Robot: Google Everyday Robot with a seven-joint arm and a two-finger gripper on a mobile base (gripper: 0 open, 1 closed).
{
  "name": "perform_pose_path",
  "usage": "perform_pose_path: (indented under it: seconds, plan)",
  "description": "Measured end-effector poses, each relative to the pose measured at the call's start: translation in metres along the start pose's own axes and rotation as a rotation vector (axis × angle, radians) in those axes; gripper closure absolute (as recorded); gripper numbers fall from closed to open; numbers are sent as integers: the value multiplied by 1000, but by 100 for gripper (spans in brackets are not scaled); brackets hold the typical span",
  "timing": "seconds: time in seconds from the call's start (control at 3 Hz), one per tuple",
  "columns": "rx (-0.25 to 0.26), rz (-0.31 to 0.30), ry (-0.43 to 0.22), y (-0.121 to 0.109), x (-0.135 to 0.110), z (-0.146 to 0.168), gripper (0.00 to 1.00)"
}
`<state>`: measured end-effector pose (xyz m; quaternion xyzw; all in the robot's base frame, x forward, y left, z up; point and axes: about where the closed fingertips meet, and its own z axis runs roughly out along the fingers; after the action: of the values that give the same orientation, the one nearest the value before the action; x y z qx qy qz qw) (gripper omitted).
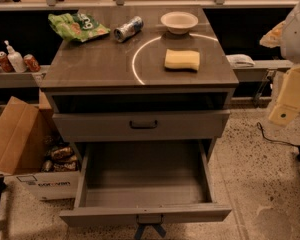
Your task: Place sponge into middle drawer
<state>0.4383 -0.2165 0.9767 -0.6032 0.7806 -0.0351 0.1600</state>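
The pale-yellow sponge (182,59) lies flat on the right half of the grey cabinet top (90,69), in front of the white bowl (179,21). The middle drawer (145,179) is pulled far out below, and its grey floor is bare. It has a small handle tab (149,218) on its front. My gripper (288,100) hangs at the right edge of the view. It is beside the cabinet, above the level of the top, well to the right of the sponge, and it holds nothing that I can see.
A green crinkled bag (77,25) and a tipped can (128,28) lie at the back of the top. The upper drawer front with a dark bar handle (143,124) stands slightly out. A cardboard box (20,144) holding cans sits on the floor at the left. A cable (275,136) runs along the floor at the right.
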Motion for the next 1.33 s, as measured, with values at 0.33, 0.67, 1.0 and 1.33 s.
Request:
perform_pose_path:
  seconds: [0.33, 0.67, 1.0, 1.33]
  plan:
    - [3, 1, -2, -1, 0, 0, 0]
    - [28, 43, -80, -30, -13, 16, 0]
    - [39, 95, -213, -70, -34, 42, 0]
    - [29, 130, -343, -108, -62, 75, 0]
